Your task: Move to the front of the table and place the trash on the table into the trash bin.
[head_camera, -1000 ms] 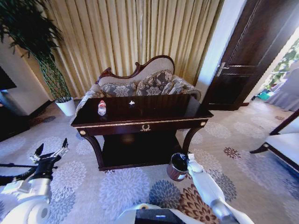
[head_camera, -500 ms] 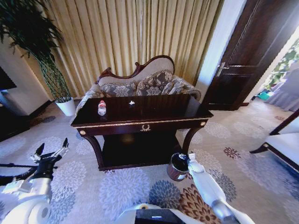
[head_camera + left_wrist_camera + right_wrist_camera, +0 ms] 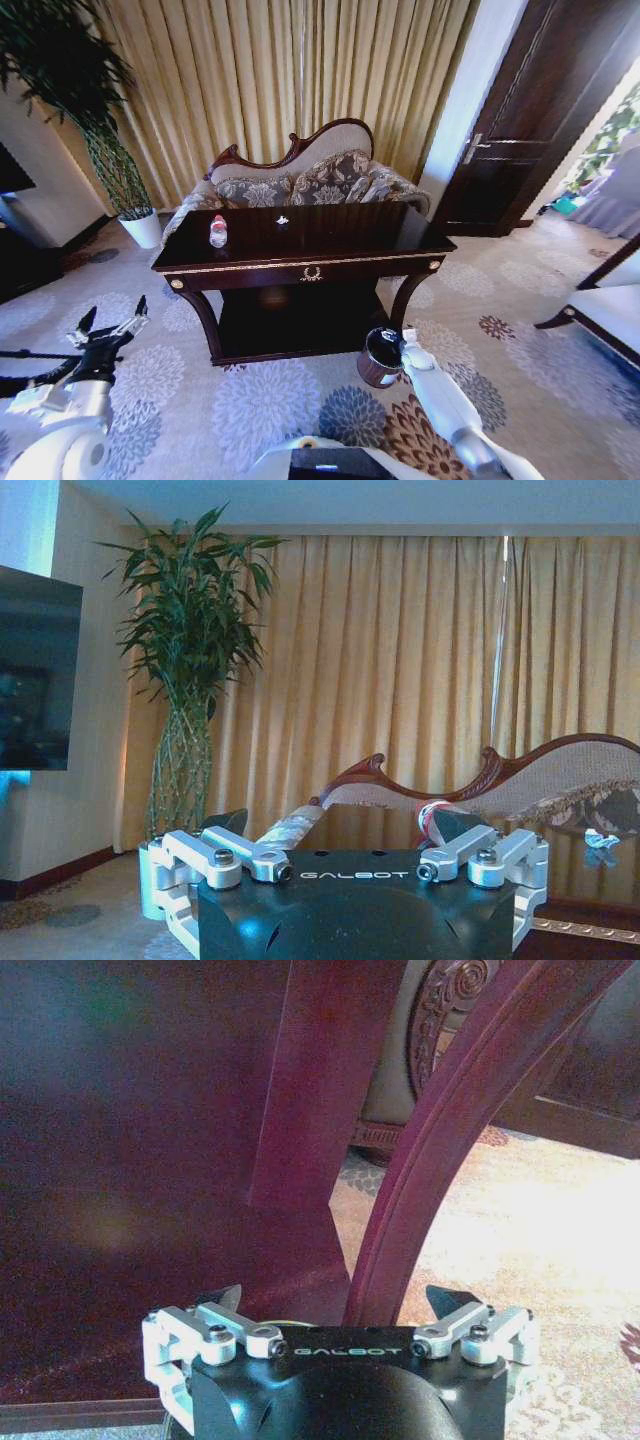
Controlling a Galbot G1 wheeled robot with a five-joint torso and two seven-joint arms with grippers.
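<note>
Trash was left on the long dark shiny wooden table (image 3: 330, 232): a small clear plastic bottle (image 3: 218, 231) near its left edge. Both the left gripper (image 3: 108, 330) and the right gripper (image 3: 335, 1305) were held wide open, empty, ready.

Warm, dim indoor light throughout. Bright daylight spilling in past the door (image 3: 560, 110) at far right, blown out there. Soft sheen and reflections on the glossy dark surface (image 3: 310, 235). Strong wide-angle bending at head-view edges. Bluish cast and blur on the near fingers (image 3: 225, 825) in wrist views.
</note>
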